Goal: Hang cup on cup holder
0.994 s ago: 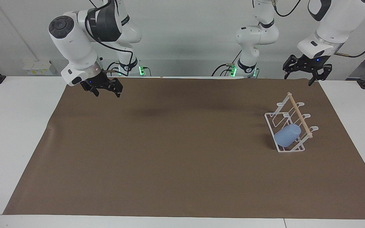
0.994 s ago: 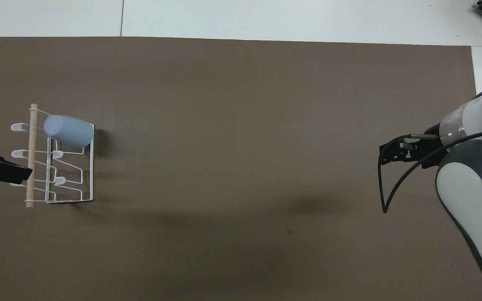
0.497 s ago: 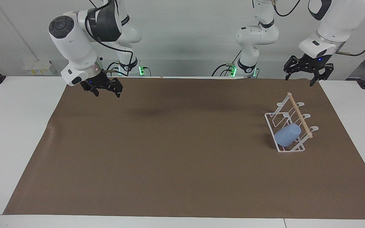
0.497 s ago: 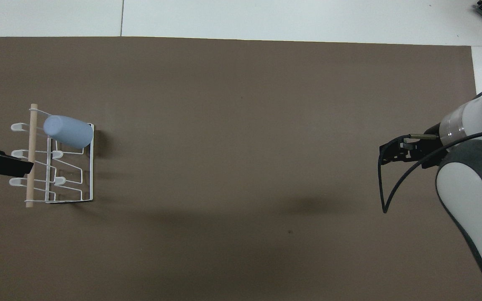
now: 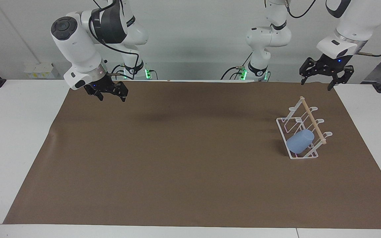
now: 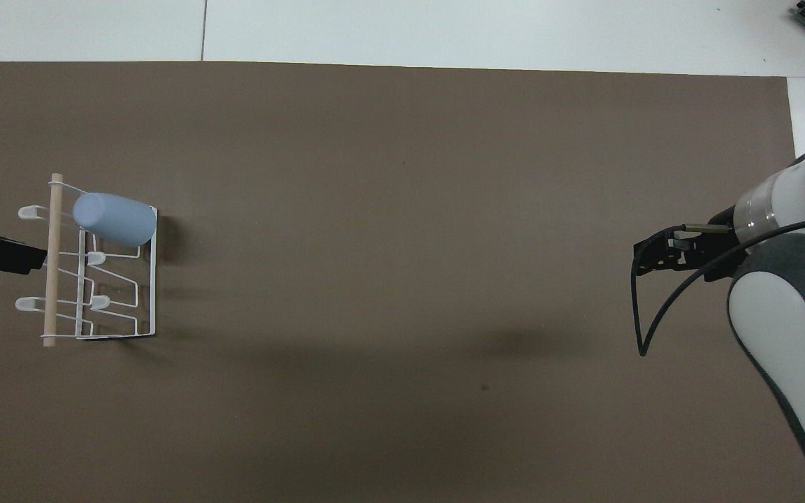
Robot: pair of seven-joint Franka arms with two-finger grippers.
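The light-blue cup (image 5: 299,141) sits tilted on a prong of the white wire cup holder (image 5: 313,124), at the holder's end farthest from the robots. In the overhead view the cup (image 6: 114,219) lies across the holder (image 6: 52,279) in the same place. My left gripper (image 5: 317,82) is open and empty, raised in the air over the mat's edge beside the holder, apart from it. Only its tip (image 6: 4,255) shows in the overhead view. My right gripper (image 5: 112,97) is open and empty and waits over the mat at the right arm's end.
A brown mat (image 5: 177,148) covers most of the white table (image 5: 15,132). The holder stands on the mat toward the left arm's end. The right arm's body (image 6: 794,314) and a black cable (image 6: 643,307) hang over the mat at the right arm's end.
My left gripper has risen a little and drawn away from the cup holder toward the table's end. The cup, the holder and the right arm have not moved.
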